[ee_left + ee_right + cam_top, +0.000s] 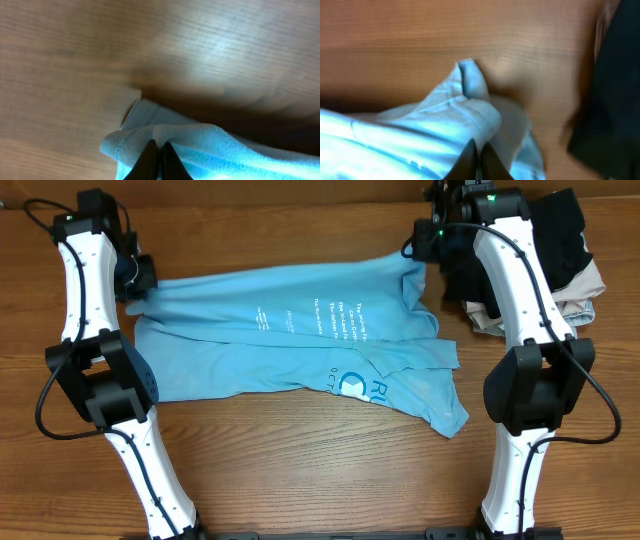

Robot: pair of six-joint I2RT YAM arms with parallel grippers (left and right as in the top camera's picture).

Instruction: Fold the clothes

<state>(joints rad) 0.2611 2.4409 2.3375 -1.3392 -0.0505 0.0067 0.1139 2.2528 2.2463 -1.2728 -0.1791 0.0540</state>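
Note:
The clothes, a light blue T-shirt (250, 350), lie stretched sideways across the middle of the table. An upper layer is folded over and shows small white text, and larger lettering shows near the lower right. My left gripper (140, 288) holds the shirt's far left edge. In the left wrist view its tips (159, 146) are shut on a hemmed fold of the blue fabric (210, 145). My right gripper (428, 258) is at the shirt's far right corner. In the right wrist view its tips (479, 146) are shut on bunched blue fabric (420, 130).
A black garment (555, 225) lies on beige and pale folded garments (580, 292) at the back right, just beside the right arm. The same black garment (615, 100) shows at the right of the right wrist view. Both arm bases stand at the front.

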